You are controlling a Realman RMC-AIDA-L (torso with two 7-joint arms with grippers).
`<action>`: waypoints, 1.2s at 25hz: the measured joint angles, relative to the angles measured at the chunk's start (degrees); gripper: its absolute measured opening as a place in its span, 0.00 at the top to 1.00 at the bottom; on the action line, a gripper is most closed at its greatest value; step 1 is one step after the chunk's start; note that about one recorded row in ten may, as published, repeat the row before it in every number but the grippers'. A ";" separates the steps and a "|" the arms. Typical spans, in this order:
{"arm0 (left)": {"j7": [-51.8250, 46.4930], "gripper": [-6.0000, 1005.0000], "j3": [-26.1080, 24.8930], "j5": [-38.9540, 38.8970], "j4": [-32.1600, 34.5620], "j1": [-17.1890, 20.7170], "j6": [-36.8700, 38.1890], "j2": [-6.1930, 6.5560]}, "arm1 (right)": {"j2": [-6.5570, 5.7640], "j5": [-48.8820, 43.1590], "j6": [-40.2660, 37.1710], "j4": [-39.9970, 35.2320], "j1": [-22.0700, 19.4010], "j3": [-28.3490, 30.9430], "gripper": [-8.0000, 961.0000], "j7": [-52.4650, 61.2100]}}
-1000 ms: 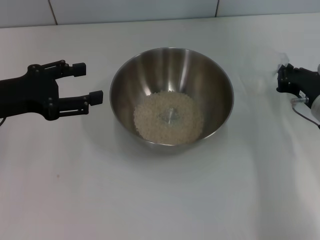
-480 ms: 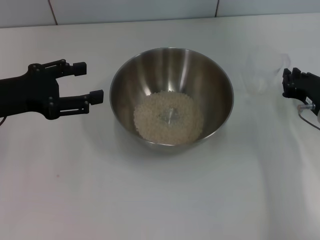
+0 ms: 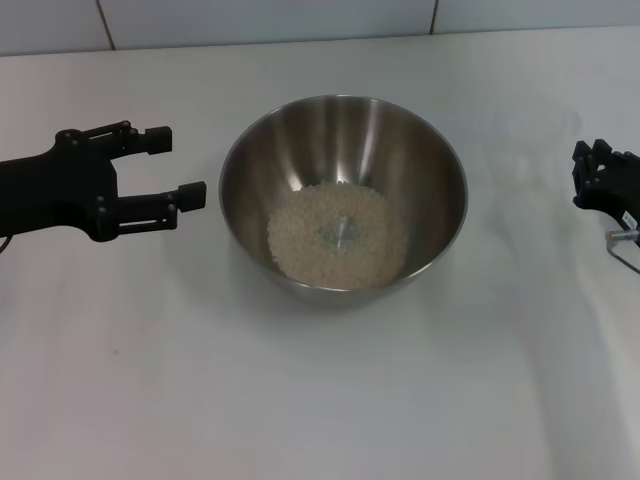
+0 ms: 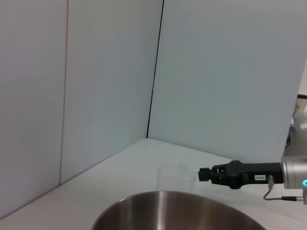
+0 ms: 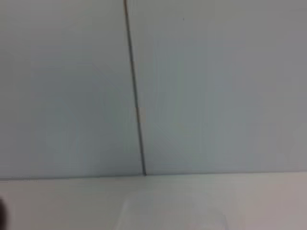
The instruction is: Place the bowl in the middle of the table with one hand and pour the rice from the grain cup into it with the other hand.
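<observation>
A plain white table fills the head view, meeting a pale panelled wall at its far edge. At its middle sits a large stainless-steel bowl, upright and holding a pale heap of rice. Beyond the bowl in the left wrist view stands a clear grain cup (barely visible against the white surface), upright on the table and apart from the bowl.

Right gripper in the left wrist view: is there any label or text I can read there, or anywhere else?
One small white label on the right gripper body: too small to read.
Bowl, cup, table, left gripper: no text visible.
</observation>
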 joint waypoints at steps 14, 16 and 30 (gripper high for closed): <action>0.02 0.17 -0.08 0.00 0.08 1.18 2.26 -0.07 | -1.50 -48.90 -22.01 -17.20 -14.04 11.07 0.80 39.39; 0.02 0.17 -0.08 0.00 0.09 1.40 2.54 -0.10 | -1.40 -64.00 -34.02 -18.24 -12.79 19.52 0.80 53.47; 0.72 0.17 -0.20 -0.09 -0.13 1.67 3.57 -0.10 | -0.09 -87.91 -54.54 -19.76 -4.64 42.48 0.19 70.65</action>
